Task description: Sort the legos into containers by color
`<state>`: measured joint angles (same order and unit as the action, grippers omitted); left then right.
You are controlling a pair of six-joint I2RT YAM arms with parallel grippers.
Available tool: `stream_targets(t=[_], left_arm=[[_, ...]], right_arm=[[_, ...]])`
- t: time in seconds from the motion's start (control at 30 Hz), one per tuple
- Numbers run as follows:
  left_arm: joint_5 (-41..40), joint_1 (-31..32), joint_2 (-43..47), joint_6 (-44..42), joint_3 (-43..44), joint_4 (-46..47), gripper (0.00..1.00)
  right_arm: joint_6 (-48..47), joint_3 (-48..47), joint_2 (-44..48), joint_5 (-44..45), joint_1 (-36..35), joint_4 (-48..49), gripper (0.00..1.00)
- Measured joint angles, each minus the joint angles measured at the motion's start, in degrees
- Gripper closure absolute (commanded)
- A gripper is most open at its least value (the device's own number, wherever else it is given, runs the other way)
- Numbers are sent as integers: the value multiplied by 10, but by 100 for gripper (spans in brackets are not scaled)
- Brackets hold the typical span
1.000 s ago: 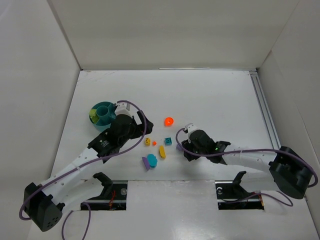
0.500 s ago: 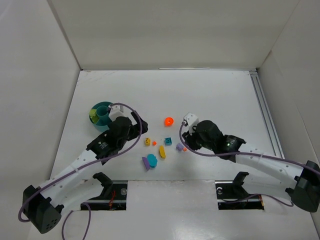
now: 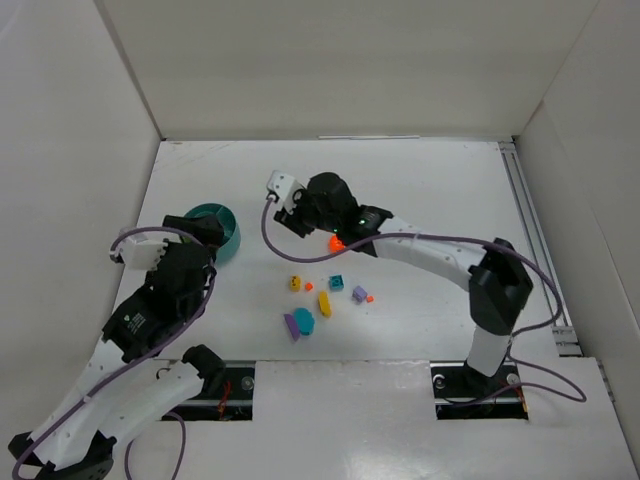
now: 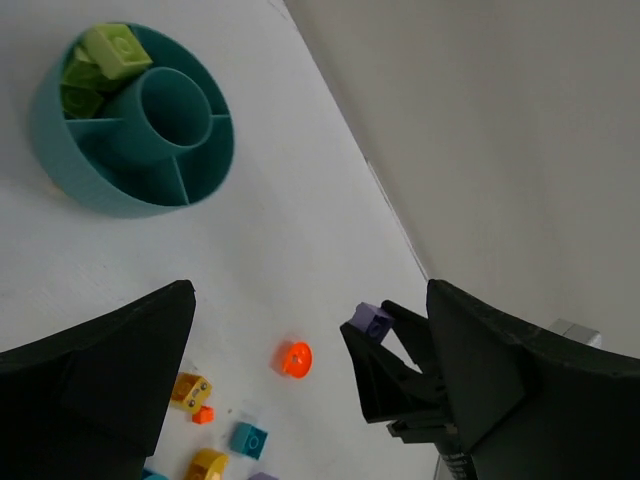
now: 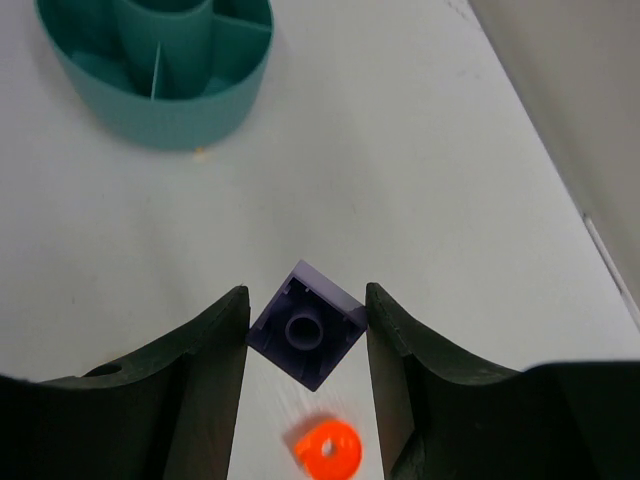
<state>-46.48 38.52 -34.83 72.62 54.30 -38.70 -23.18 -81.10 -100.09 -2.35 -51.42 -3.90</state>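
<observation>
The purple lego [image 5: 305, 335] sits pinched in the right gripper [image 5: 306, 295], whose two fingers are partly closed on its left and right corners; it hangs over the table [image 3: 420, 190] in the upper middle of the top view, right of the teal dish [image 3: 222, 226] and apart from it. A second ago this gripper was low in the frame beside the loose legos [image 3: 324, 303]; it has since swung up and to the left, while the left arm has pulled back toward the lower left, now covering the green legos in the dish. The left gripper [image 4: 308, 300] is spread wide and holds nothing, and it covers the dish's lower-left edge in the top view. Bare table lies between the block and the dish; the orange round piece [image 5: 326, 449] lies just below the block in the right wrist view. Lime green legos [image 4: 105, 55] fill one wedge at the dish's upper left in the left wrist view. The block is square with no long axis, turned diamond-wise, its hollow underside facing the right wrist camera
</observation>
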Motion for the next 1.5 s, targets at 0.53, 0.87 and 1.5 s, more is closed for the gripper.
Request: stream_targets(t=[0.53, 0.87, 1.5], left_arm=[[-84, 0, 72, 143, -19, -125, 0], [-94, 0, 73, 125, -25, -102, 0], [-94, 0, 74, 110, -30, -87, 0]], right_arm=[[63, -378, -349, 42, -95, 17, 66], [92, -444, -405, 68, -97, 19, 61], [122, -437, -406, 64, -104, 19, 34]])
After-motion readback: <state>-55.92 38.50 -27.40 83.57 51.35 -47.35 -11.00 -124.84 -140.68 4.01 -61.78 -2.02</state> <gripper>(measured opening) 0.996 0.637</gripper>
